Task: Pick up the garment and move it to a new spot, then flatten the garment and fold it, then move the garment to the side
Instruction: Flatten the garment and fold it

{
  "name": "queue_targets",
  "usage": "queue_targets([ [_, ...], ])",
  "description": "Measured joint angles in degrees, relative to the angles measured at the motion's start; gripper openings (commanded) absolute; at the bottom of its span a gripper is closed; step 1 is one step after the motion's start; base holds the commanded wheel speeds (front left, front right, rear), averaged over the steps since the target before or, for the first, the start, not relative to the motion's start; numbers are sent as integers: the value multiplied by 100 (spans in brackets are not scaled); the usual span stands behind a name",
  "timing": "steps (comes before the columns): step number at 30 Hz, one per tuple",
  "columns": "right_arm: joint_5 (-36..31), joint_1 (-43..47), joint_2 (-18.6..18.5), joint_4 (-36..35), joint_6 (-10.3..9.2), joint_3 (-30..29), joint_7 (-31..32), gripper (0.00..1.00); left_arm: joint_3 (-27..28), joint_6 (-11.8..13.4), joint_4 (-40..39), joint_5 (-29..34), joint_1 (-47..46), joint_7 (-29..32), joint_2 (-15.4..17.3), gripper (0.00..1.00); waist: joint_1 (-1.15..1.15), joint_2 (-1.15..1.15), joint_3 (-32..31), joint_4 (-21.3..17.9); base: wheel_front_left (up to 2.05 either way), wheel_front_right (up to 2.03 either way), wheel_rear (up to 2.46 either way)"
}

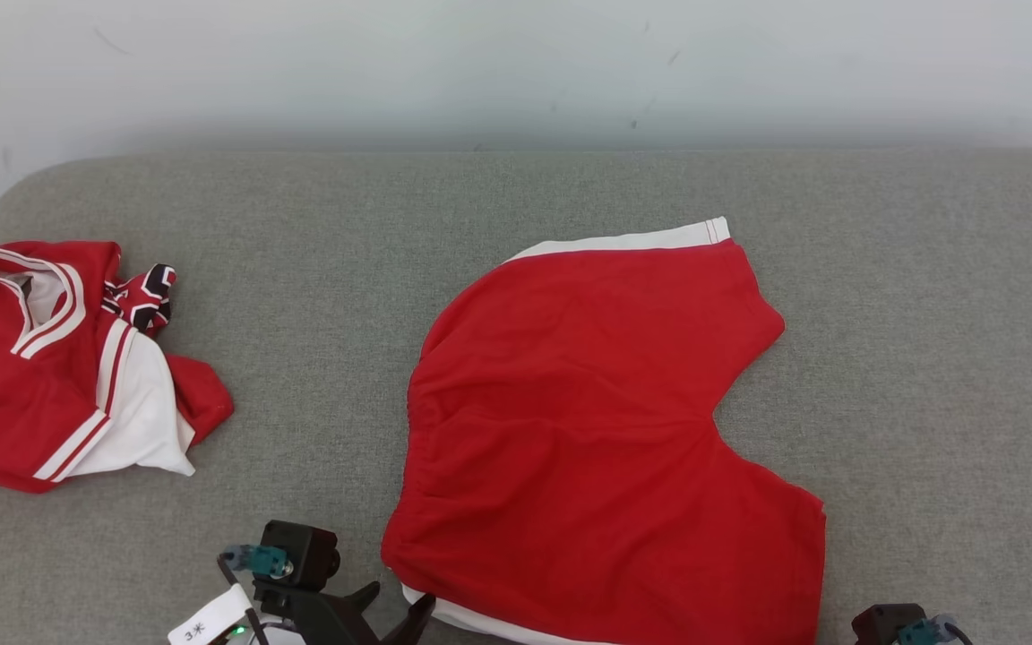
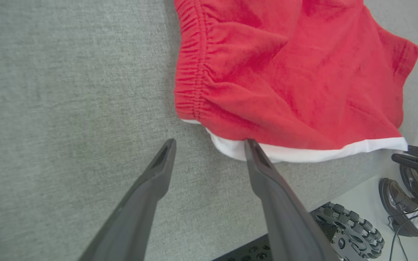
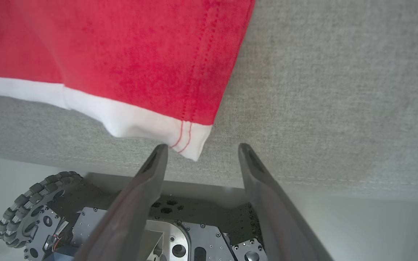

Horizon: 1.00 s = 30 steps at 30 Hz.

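1. Shorts (image 1: pixel 588 421): red with white side strips. They lie spread on the grey cushion (image 1: pixel 319 269), waistband (image 2: pixel 191 72) to my left and both legs to my right. Soft creases fan out from the waistband. I judge them flat enough to fold.
2. Left hand (image 2: pixel 210 145): spread wide, holding nothing, at the shorts' near waistband corner. One of its fingers (image 2: pixel 267 174) ends over the near strip (image 2: pixel 303 154); the other is over bare cushion just outside the shorts. I cannot tell whether the tip touches the cloth.
3. Right hand (image 3: pixel 202 148): spread wide, holding nothing, at the shorts' near leg corner (image 3: pixel 194 145). The corner sits just ahead of the gap between my fingers.
4. Jersey (image 1: pixel 41 367): red and white, crumpled, well apart from the shorts on their waistband side. It has no part in this step.
5. Step in hand, as I judge it: take the shorts' two near corners and lay the near leg over the far one.
6. Handling notes:
   - Get one finger under the strip at each corner and pinch every layer.
   - Close both hands together.
   - Lift low and level, keeping the near edge taut.
   - Match strip to strip at the shorts' far side before letting go.
   - Risk: a pinch on the top layer alone would likely bunch the cloth.
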Motion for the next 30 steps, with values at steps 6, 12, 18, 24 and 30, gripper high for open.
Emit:
queue_targets([
  [6, -1, -59, 36, 201, -16, 56, -33, 100, -30, -49, 76, 0, -21, 42, -51, 74, 0, 0, 46, 10, 0, 0, 0],
  [12, -1, -137, 54, 325, -18, 76, -94, 100, -27, -49, 116, 0, -90, 43, -51, 46, 0, 0, 80, 19, 0, 0, 0],
  [18, -1, -211, 57, 449, -22, 85, -169, 100, -29, -49, 159, 0, -93, 46, -53, 47, 0, 0, 105, 31, 0, 0, 0],
  [24, 2, -274, 58, 573, 12, 104, -244, 89, -27, -49, 202, -1, -95, 46, -53, 46, 0, 0, 126, 39, 0, 0, 0],
  [30, 15, -337, 58, 684, 79, 155, -333, 50, -16, -49, 244, -1, -110, 46, -53, 45, 0, 0, 135, 45, 0, 0, 0],
])
